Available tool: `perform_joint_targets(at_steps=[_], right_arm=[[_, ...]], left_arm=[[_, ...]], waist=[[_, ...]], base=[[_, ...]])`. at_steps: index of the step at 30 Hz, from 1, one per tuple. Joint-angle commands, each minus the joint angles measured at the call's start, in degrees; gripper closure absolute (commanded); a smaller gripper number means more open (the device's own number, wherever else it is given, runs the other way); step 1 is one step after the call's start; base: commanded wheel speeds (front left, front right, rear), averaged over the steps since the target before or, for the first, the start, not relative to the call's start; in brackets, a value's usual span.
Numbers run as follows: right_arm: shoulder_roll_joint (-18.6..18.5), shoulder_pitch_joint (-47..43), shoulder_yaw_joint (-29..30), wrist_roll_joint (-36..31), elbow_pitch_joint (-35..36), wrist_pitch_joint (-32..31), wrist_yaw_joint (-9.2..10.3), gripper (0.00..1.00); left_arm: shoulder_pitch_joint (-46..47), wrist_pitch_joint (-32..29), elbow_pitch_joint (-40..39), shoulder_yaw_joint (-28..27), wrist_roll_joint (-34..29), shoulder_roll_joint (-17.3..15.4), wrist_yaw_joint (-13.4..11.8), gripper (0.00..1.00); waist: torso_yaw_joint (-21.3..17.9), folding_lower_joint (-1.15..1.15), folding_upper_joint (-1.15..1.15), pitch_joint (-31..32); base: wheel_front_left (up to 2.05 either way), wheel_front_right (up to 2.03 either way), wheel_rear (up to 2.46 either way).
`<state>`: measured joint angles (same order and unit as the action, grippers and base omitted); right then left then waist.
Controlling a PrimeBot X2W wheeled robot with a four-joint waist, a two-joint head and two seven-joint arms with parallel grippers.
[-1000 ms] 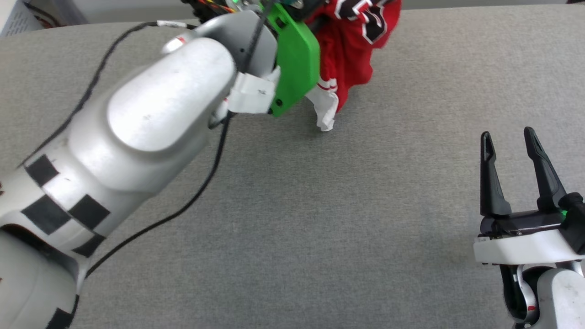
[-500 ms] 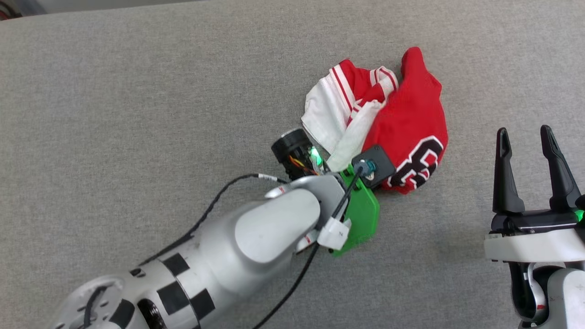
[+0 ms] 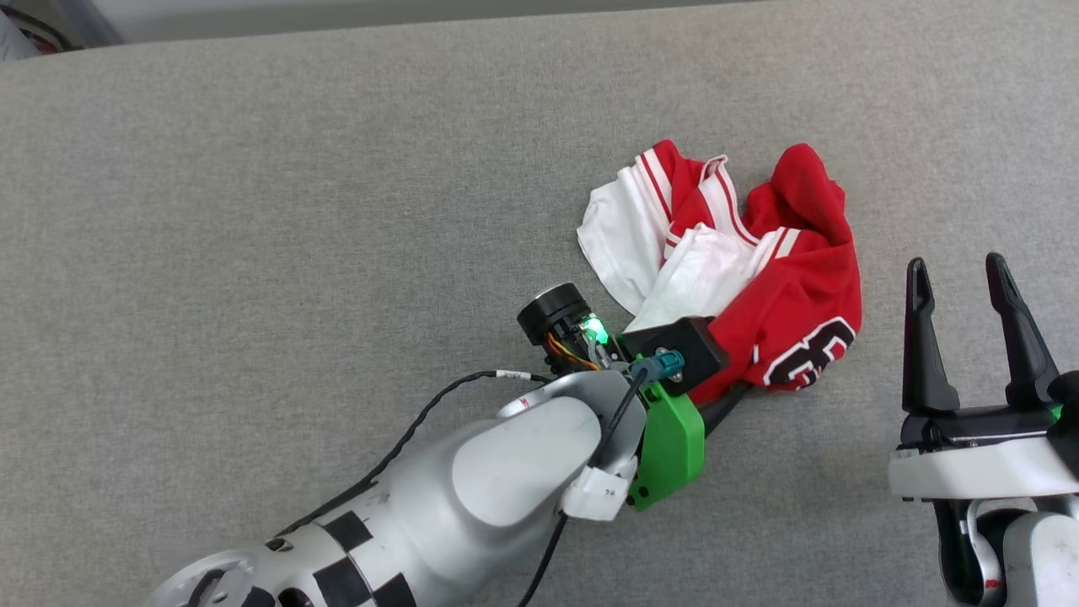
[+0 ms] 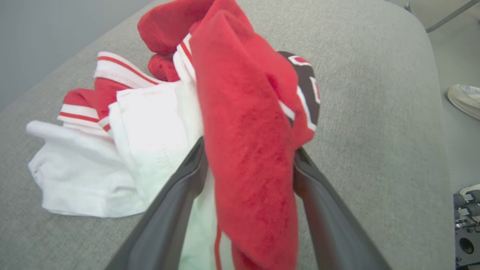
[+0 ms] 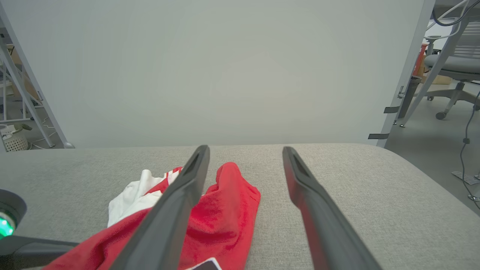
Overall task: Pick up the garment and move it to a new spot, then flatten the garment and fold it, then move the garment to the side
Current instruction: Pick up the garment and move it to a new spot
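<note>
L tool (image 4: 247, 165) opening around garment (image 3: 784, 287), bunched heap on worktop (image 3: 253, 211) just ahead; R tool (image 3: 961, 287) spread wide, empty, garment beside it to its left.

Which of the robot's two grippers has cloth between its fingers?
The left gripper: red fabric of the garment sits between its fingers. The right gripper stands open beside it, holding nothing.

Head view looks down; left wrist close on garment (image 4: 247, 150) (shared by right wrist, farther).
</note>
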<state>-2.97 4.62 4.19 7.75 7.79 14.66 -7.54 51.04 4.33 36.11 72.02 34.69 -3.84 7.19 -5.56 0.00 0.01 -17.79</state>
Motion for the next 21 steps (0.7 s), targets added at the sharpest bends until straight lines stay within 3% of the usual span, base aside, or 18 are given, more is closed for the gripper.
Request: perform_joint_targets(at_steps=[1,6,12,18,21], right_arm=[[0.1,-1.3,0.0,-0.6,-0.2,0.3,0.05,0.0],[0.1,-3.6,0.0,-0.9,-0.4,0.3,0.05,0.0],[0.1,-5.7,-0.4,-1.2,-0.5,0.3,0.05,0.0],[0.1,-7.3,0.0,-1.4,-0.5,0.3,0.05,0.0],[0.1,-7.7,0.0,-1.4,-0.5,0.3,0.05,0.0]], left_arm=[[0.4,2.3,-0.6,-1.0,0.3,0.5,-0.6,0.0],[-0.4,7.8,-3.1,-4.1,0.5,-0.2,-4.5,0.0],[-3.5,10.3,-8.1,-9.9,0.2,-5.2,-11.1,0.0],[-10.5,10.6,-16.7,-20.8,-2.2,-11.9,-19.1,0.0],[-15.5,10.6,-21.2,-27.0,-4.1,-14.5,-22.0,0.0]], waist=[[1.9,0.0,-0.01,3.2],[4.1,0.0,-0.01,7.3],[6.3,0.0,-0.01,10.8],[8.1,0.0,-0.01,12.6],[8.5,0.0,-0.01,12.9]], base=[[0.0,0.0,0.0],[0.0,0.0,0.0],[0.0,0.0,0.0],[0.0,0.0,0.0],[0.0,0.0,0.0]])
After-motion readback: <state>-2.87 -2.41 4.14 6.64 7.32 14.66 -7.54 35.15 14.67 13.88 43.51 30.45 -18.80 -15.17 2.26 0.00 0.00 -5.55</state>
